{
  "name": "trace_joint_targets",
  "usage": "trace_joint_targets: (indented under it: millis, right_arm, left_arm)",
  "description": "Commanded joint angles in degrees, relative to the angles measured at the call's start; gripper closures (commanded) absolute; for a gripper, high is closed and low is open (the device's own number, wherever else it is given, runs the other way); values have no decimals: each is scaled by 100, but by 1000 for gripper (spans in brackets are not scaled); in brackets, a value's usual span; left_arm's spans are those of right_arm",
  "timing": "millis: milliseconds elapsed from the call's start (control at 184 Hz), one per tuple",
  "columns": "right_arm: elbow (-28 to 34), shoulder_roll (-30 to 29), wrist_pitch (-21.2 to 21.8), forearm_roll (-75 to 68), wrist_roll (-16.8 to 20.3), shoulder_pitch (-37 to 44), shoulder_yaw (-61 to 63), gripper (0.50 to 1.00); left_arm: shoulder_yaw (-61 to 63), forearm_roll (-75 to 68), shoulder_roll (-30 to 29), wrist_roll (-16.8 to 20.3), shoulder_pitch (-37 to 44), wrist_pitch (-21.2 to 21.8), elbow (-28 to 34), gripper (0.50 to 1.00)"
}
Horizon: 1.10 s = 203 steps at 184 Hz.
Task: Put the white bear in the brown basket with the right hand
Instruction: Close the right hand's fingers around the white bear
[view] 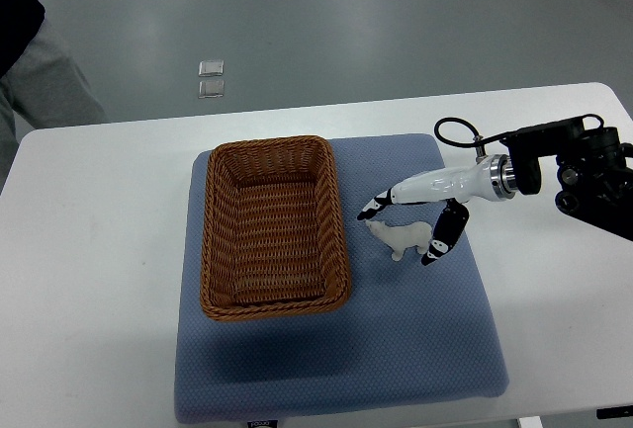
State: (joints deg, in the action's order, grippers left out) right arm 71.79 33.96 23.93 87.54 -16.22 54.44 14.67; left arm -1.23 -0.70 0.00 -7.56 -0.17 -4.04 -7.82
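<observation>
The white bear (403,238) stood on the blue mat (415,349), just right of the middle of the frame, its long side running left to right and its head toward the basket. My right hand (401,227) reached in from the right edge, fingers (374,208) spread around the bear, not yet squeezing it. The brown basket (220,240) sat left of the bear with nothing inside.
</observation>
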Motion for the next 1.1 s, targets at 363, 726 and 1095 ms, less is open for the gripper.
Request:
trace_joint_targets:
  millis: [363,726,1095]
  right_arm:
    - [-59,-12,-90,-106,84,-162,53,599]
    - [-139,-91,-495,-88,84,-417,62,634]
    - [-279,-223,-644,-62,84,-469,62,736]
  left_arm:
    - [0,0,0,0,0,0,0,500]
    - [0,0,0,0,0,0,0,500]
    - [0,0,0,9,0,0,0,500]
